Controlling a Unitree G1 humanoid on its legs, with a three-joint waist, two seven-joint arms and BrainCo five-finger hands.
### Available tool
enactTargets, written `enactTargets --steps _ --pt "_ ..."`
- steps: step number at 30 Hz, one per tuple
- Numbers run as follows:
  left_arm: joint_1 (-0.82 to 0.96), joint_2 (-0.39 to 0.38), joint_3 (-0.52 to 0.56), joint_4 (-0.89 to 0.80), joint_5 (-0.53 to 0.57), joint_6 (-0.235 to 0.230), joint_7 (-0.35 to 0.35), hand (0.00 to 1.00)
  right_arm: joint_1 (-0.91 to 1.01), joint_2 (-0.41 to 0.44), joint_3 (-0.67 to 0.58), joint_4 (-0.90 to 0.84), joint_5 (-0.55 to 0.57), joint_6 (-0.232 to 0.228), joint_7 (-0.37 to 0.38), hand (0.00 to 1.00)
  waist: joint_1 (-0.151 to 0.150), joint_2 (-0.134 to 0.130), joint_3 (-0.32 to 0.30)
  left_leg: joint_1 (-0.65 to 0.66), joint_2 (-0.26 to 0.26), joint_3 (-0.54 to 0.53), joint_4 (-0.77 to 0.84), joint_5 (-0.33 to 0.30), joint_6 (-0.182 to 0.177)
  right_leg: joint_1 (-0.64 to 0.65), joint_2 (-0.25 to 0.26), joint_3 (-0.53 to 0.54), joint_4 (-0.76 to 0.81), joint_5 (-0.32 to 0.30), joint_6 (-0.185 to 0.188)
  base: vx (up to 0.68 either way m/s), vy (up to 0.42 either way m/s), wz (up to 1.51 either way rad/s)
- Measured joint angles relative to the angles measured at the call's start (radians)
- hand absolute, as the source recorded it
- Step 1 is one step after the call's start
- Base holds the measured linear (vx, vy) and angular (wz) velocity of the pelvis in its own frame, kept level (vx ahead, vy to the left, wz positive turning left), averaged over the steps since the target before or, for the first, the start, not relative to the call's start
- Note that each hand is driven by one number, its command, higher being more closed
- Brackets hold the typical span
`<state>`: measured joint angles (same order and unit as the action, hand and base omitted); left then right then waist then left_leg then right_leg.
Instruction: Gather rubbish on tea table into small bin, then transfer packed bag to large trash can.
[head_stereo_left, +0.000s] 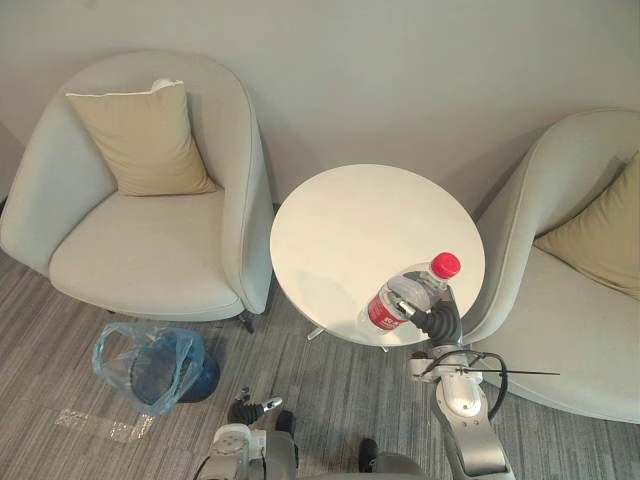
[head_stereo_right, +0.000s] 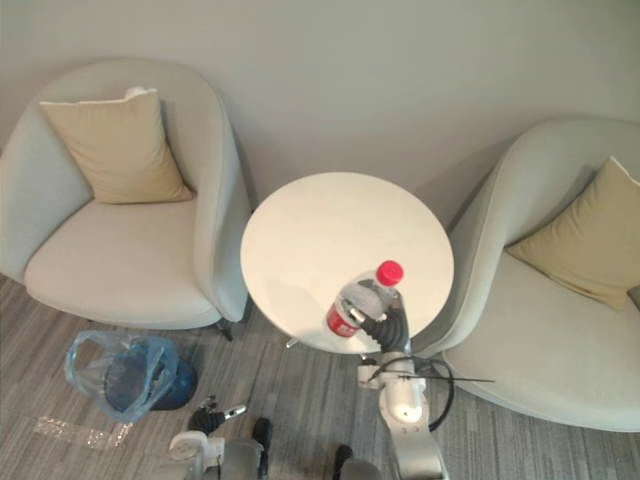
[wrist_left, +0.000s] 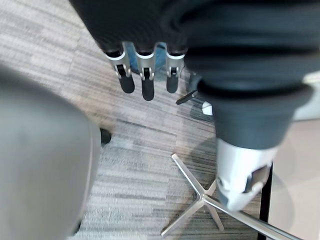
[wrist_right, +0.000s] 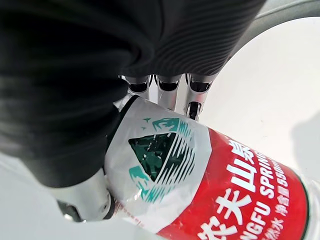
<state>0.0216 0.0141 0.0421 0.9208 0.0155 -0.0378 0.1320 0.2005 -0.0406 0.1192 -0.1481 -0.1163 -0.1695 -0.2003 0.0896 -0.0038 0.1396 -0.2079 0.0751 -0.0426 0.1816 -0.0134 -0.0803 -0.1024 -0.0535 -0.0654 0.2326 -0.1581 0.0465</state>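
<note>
A clear plastic bottle (head_stereo_left: 410, 292) with a red cap and a red label is tilted over the near right edge of the round white tea table (head_stereo_left: 350, 225). My right hand (head_stereo_left: 437, 323) is shut on its lower half; in the right wrist view the fingers (wrist_right: 167, 92) and thumb wrap the bottle (wrist_right: 210, 185). The bottle does not touch the tabletop. The small bin (head_stereo_left: 150, 362), lined with a blue plastic bag, stands on the carpet left of the table. My left hand (head_stereo_left: 250, 410) hangs at about table height with its fingers (wrist_left: 145, 80) straight, holding nothing.
A grey armchair (head_stereo_left: 140, 240) with a tan cushion stands left of the table, and another grey armchair (head_stereo_left: 570, 320) stands close on the right. The table's metal foot (wrist_left: 200, 200) spreads over the carpet. A clear plastic strip (head_stereo_left: 95, 425) lies on the floor near the bin.
</note>
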Motion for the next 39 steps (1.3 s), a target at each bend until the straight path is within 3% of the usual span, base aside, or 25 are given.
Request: enactTargets --steps 2,4,6,7,8,11,12,14,15,19,23,24,25,28,29,31,32,33,34,35,36,38,39 --pt "-0.002 -0.001 -0.003 0.000 0.002 0.002 -0.001 0.00 0.005 -0.004 0.017 0.000 0.000 0.001 -0.003 1.00 -0.001 0.002 0.002 0.011 0.009 -0.001 -0.040 0.026 -0.006 0.001 0.002 -0.028 0.007 0.001 -0.009 -0.15 -0.091 0.42" --pt "-0.004 -0.001 -0.008 0.001 0.012 0.006 -0.002 0.00 0.004 0.002 0.026 -0.004 0.002 0.002 -0.010 1.00 -0.003 0.003 0.003 0.025 0.045 0.118 -0.093 0.011 0.004 0.001 -0.014 -0.072 0.006 0.025 -0.040 -0.15 -0.049 0.41" --pt "-0.020 -0.002 -0.025 0.001 0.023 0.007 -0.003 0.00 -0.001 0.000 0.015 -0.013 0.007 0.002 -0.018 1.00 -0.015 -0.007 0.016 -0.001 0.040 0.188 0.017 0.008 0.072 -0.002 -0.064 -0.115 0.009 0.029 -0.037 -0.14 0.034 0.64" --pt "-0.019 -0.006 -0.032 0.000 0.023 0.007 -0.004 0.00 -0.001 0.001 0.012 -0.013 0.007 0.002 -0.018 1.00 -0.020 -0.007 0.016 -0.003 0.040 0.200 0.056 0.003 0.085 -0.001 -0.076 -0.128 0.011 0.029 -0.036 -0.18 0.115 0.86" --pt "-0.014 -0.022 -0.045 0.002 0.023 0.008 -0.004 0.00 0.000 0.001 0.003 -0.013 0.008 0.003 -0.018 1.00 -0.037 -0.007 0.015 0.003 0.042 0.227 0.157 -0.043 0.085 -0.001 -0.110 -0.165 0.006 0.035 -0.025 -0.17 0.175 0.88" --pt "-0.003 -0.056 -0.108 0.003 0.033 0.016 -0.008 0.00 0.000 0.003 -0.047 -0.008 0.009 0.003 -0.023 1.00 -0.052 0.017 0.000 0.038 0.092 0.326 0.201 -0.152 0.060 -0.002 -0.170 -0.238 -0.013 0.067 0.030 -0.09 0.274 0.93" --pt "0.001 -0.056 -0.132 0.005 0.035 0.019 -0.009 0.00 0.000 0.008 -0.069 0.004 0.010 0.003 -0.032 1.00 -0.059 0.027 -0.005 0.055 0.081 0.339 0.127 -0.178 0.001 -0.003 -0.180 -0.261 -0.011 0.072 0.061 -0.02 0.319 0.98" --pt "-0.004 -0.017 -0.149 0.001 0.041 0.019 -0.005 0.00 0.004 0.054 -0.087 0.035 0.010 0.018 -0.038 1.00 -0.048 -0.024 -0.011 0.072 0.010 0.323 0.043 -0.121 0.029 0.022 -0.207 -0.249 -0.075 0.100 0.073 0.01 0.242 0.77" --pt "-0.011 0.008 -0.165 0.024 0.041 0.021 -0.005 0.00 0.000 0.071 -0.085 0.064 0.010 0.018 -0.037 1.00 -0.052 -0.036 -0.021 0.079 -0.022 0.302 0.013 -0.104 0.046 0.056 -0.205 -0.247 -0.123 0.115 0.082 0.06 0.177 0.65" --pt "-0.014 0.045 -0.182 0.047 0.041 0.018 -0.002 0.00 -0.046 0.072 -0.080 0.167 0.010 0.016 -0.035 1.00 -0.046 -0.037 -0.023 0.114 -0.067 0.282 -0.025 -0.095 0.068 0.100 -0.214 -0.230 -0.149 0.146 0.051 0.05 0.143 0.26" --pt "-0.014 0.075 -0.201 0.082 0.040 0.011 -0.001 0.00 -0.048 0.052 -0.075 0.221 0.010 0.021 -0.027 1.00 -0.054 -0.005 -0.003 0.149 -0.072 0.239 -0.037 -0.134 0.082 0.017 -0.240 -0.172 0.112 0.138 0.030 0.00 0.084 0.18" --pt "-0.011 0.080 -0.209 0.093 0.040 0.011 -0.001 0.00 -0.036 0.037 -0.075 0.221 0.010 0.021 -0.017 1.00 -0.075 -0.002 0.001 0.174 -0.076 0.199 -0.043 -0.137 0.088 -0.032 -0.240 -0.112 0.245 0.127 -0.044 0.11 0.037 0.71" --pt "-0.006 0.093 -0.209 0.098 0.039 0.013 -0.001 0.00 -0.023 0.033 -0.075 0.223 0.010 0.021 -0.011 1.00 -0.091 0.003 0.006 0.186 -0.070 0.166 -0.047 -0.142 0.092 -0.073 -0.201 -0.035 0.305 0.067 -0.019 0.13 0.000 0.70" --pt "-0.009 0.092 -0.183 0.114 0.021 0.017 0.000 0.00 -0.027 0.028 -0.078 0.243 0.010 0.020 0.001 1.00 -0.091 0.002 0.007 0.214 -0.043 0.125 -0.059 -0.144 0.092 -0.122 -0.092 -0.008 0.240 -0.001 0.003 0.18 -0.113 0.46" --pt "-0.010 0.089 -0.178 0.114 0.022 0.018 0.000 0.00 -0.027 0.028 -0.077 0.249 0.012 0.020 0.005 1.00 -0.091 0.002 0.008 0.221 -0.039 0.114 -0.059 -0.149 0.088 -0.131 -0.073 -0.008 0.215 -0.001 0.003 0.25 -0.172 0.40" --pt "-0.008 0.086 -0.165 0.117 0.022 0.026 0.000 0.00 -0.020 0.030 -0.077 0.248 0.041 0.021 0.012 1.00 -0.095 0.006 0.012 0.251 -0.027 0.064 -0.062 -0.170 0.066 -0.174 0.012 0.083 0.109 0.035 0.008 0.25 -0.172 0.55" --pt "-0.008 0.086 -0.161 0.120 0.022 0.026 -0.001 0.00 -0.018 0.029 -0.077 0.243 0.041 0.021 0.012 1.00 -0.098 0.005 0.012 0.253 -0.027 0.052 -0.059 -0.175 0.060 -0.178 0.024 0.113 0.082 0.051 0.012 0.31 -0.260 1.03" --pt "-0.011 0.087 -0.145 0.131 0.023 0.027 -0.001 0.00 0.001 0.030 -0.077 0.222 0.043 0.021 0.012 1.00 -0.111 -0.022 0.006 0.245 -0.044 0.001 -0.030 -0.203 0.029 -0.164 0.035 0.211 -0.013 0.127 0.028 0.22 -0.243 0.96" --pt "-0.013 0.089 -0.139 0.131 0.023 0.026 -0.001 0.00 0.008 0.030 -0.076 0.215 0.043 0.021 0.012 1.00 -0.114 -0.024 0.014 0.249 -0.048 -0.022 -0.016 -0.214 0.019 -0.161 0.034 0.206 -0.001 0.171 0.008 0.32 -0.357 1.23" --pt "-0.016 0.064 -0.128 0.135 0.024 0.028 -0.002 0.00 0.020 0.005 -0.080 0.207 0.048 0.023 0.013 1.00 -0.110 0.023 0.017 0.243 -0.014 -0.065 0.021 -0.235 0.013 -0.149 0.048 0.139 0.044 0.110 -0.015 0.28 -0.283 0.99" --pt "-0.008 0.041 -0.112 0.130 0.031 0.027 0.000 0.00 0.032 -0.014 -0.080 0.202 0.049 0.023 0.017 1.00 -0.105 0.047 0.008 0.242 0.005 -0.081 0.032 -0.232 0.011 -0.145 0.057 0.096 0.059 0.072 -0.027 0.37 -0.294 1.09" --pt "-0.012 0.016 -0.074 0.127 0.033 0.030 0.000 0.00 0.035 -0.012 -0.077 0.187 0.048 0.027 0.018 1.00 -0.107 0.056 0.007 0.221 0.025 -0.061 0.095 -0.207 -0.004 -0.106 0.056 0.049 0.054 0.050 -0.057 0.37 -0.271 0.89" --pt "-0.013 0.002 -0.049 0.108 0.033 0.032 0.000 0.00 0.048 -0.003 -0.075 0.154 0.049 0.032 0.022 1.00 -0.106 0.054 0.009 0.181 0.041 -0.012 0.203 -0.195 -0.025 -0.062 0.056 0.020 0.033 0.038 -0.070 0.27 -0.220 0.68"
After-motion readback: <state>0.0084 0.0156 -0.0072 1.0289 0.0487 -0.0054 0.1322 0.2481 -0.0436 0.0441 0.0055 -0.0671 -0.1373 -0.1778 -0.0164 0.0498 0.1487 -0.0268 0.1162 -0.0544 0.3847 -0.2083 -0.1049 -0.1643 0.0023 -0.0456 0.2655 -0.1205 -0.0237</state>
